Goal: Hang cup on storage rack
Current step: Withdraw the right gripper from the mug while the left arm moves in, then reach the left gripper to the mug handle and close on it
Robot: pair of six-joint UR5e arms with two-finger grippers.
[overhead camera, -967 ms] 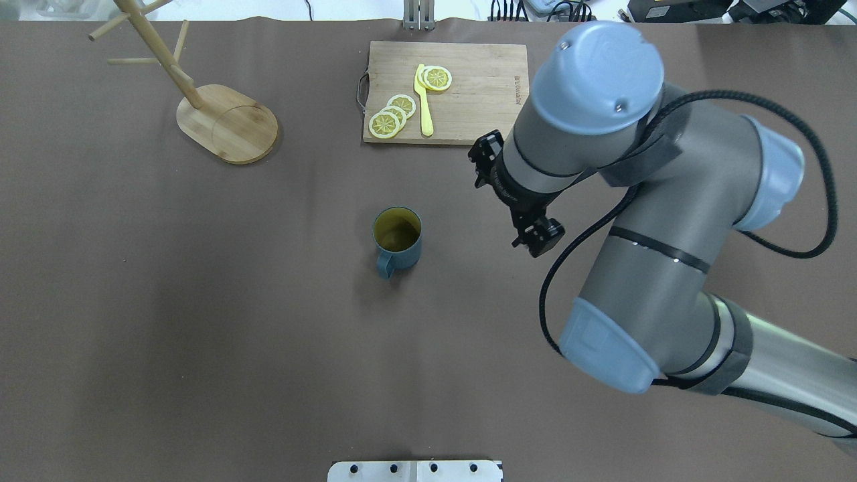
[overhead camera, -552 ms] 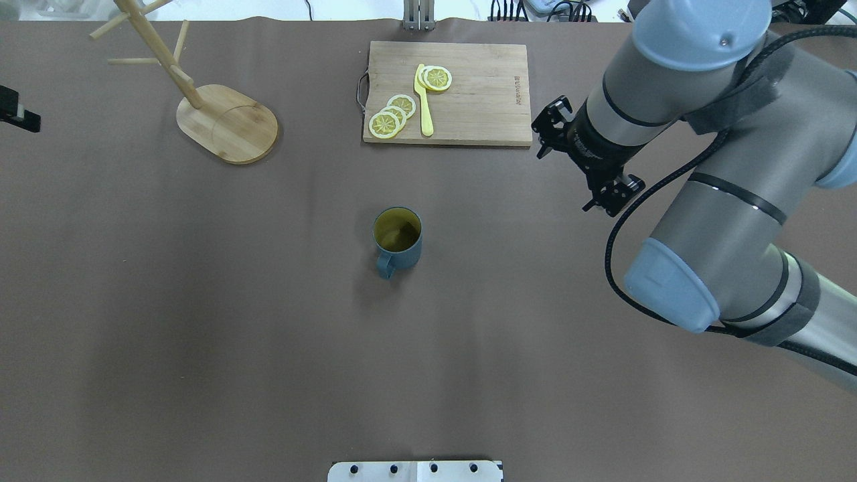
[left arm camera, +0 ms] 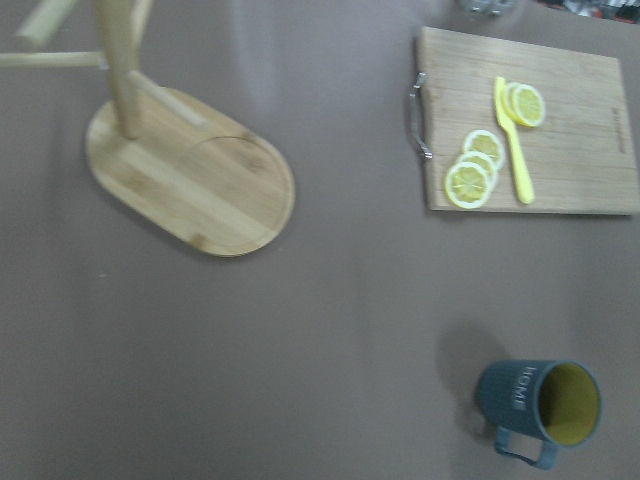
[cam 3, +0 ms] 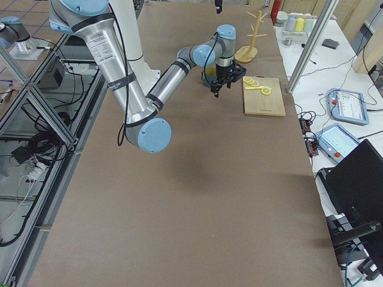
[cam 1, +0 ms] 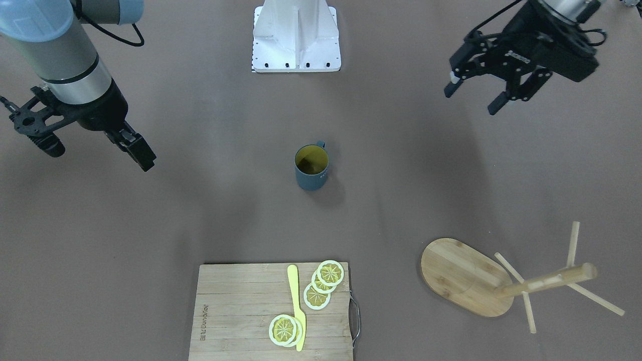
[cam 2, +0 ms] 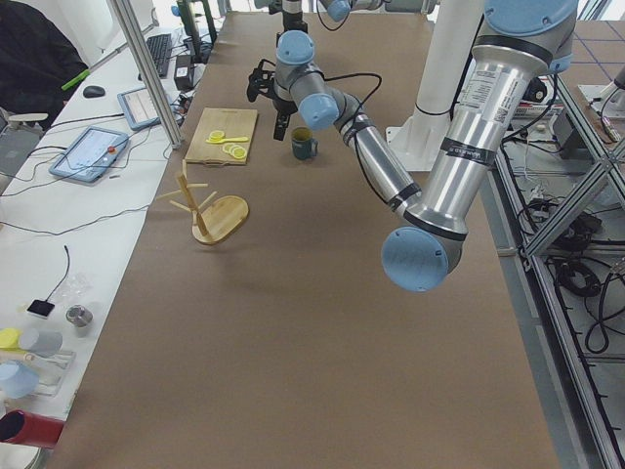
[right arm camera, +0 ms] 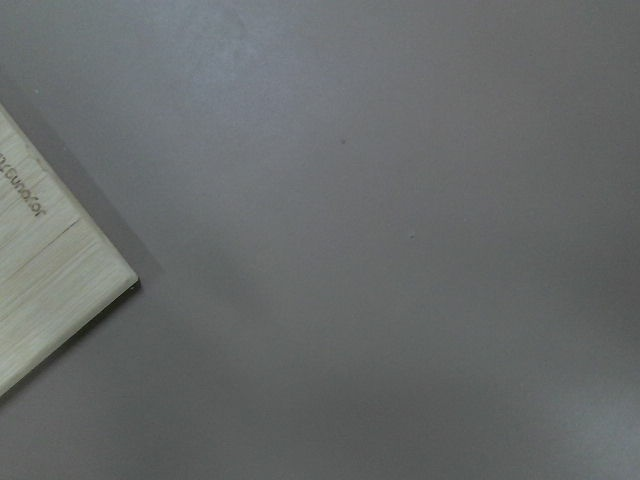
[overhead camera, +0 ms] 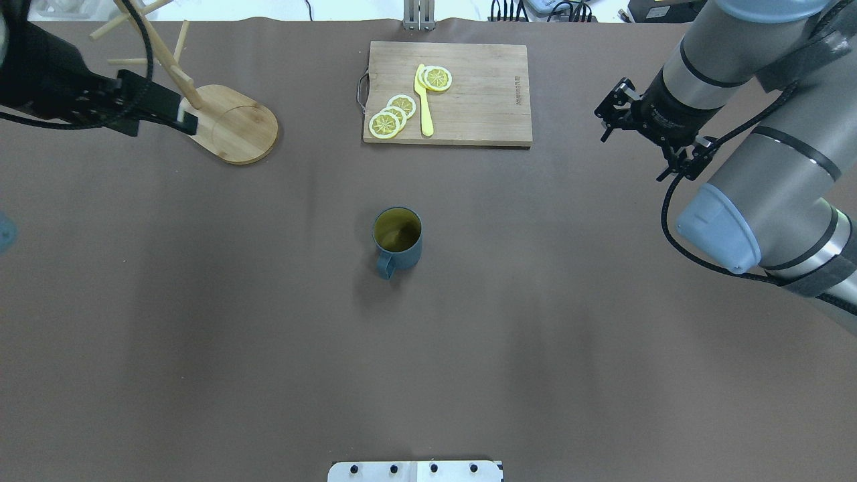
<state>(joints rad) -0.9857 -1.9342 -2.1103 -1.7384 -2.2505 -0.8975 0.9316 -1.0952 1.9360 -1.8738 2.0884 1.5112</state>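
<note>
The slate blue-grey cup [overhead camera: 397, 237] stands upright mid-table, handle toward the robot; it also shows in the front view [cam 1: 311, 168] and the left wrist view [left arm camera: 540, 405]. The wooden storage rack [overhead camera: 227, 124] stands at the far left, also seen in the front view [cam 1: 464, 276] and the left wrist view [left arm camera: 190, 170]. My left gripper [cam 1: 471, 100] is open and empty, held high, apart from the cup; from overhead it [overhead camera: 171, 114] overlaps the rack's base. My right gripper [cam 1: 95, 153] is open and empty, far to the cup's right [overhead camera: 637, 152].
A bamboo cutting board [overhead camera: 469, 100] with lemon slices [overhead camera: 392, 115] and a yellow knife [overhead camera: 424, 100] lies at the table's far middle. Its corner shows in the right wrist view [right arm camera: 30, 290]. The robot base plate [cam 1: 296, 37] sits at the near edge.
The right arm has swung from beside the cup out to the right, gripper still open. The left arm has come into view at the left, over the rack.
</note>
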